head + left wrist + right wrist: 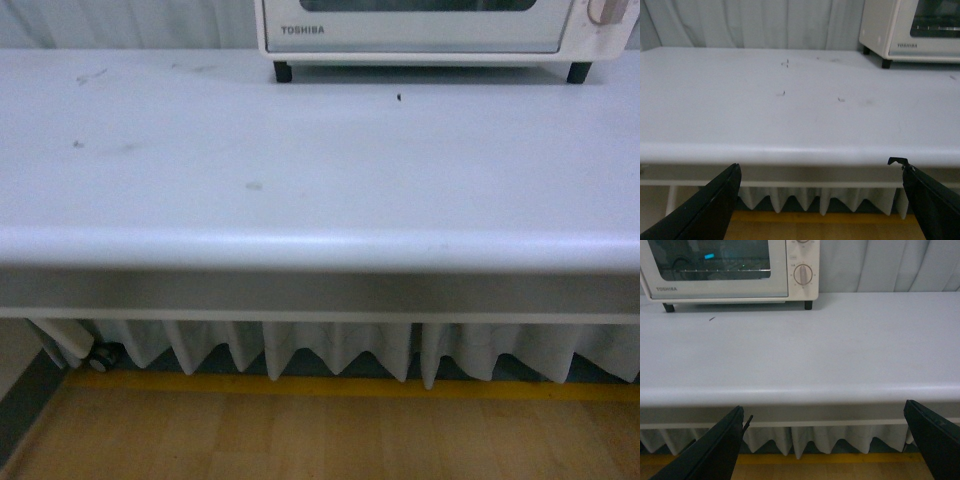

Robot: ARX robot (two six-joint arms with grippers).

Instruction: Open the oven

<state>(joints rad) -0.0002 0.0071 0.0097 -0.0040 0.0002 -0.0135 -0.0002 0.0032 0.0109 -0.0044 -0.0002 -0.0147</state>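
Note:
The cream-white Toshiba oven (420, 35) stands at the far edge of the white table (300, 170), right of centre, with its glass door shut. Only its lower part shows in the front view. The oven (912, 30) appears again in the left wrist view, and in the right wrist view the oven (730, 270) shows its window, wire rack and a beige knob (803, 275). My left gripper (820, 172) and my right gripper (825, 415) are both open and empty, held off the table's near edge, far from the oven. Neither arm shows in the front view.
White curtains (755, 22) hang behind the table. A pleated white skirt (330, 350) hangs under the tabletop, above a yellow floor line (350, 385) and wooden floor. Small dark specks (399, 97) lie on the table in front of the oven.

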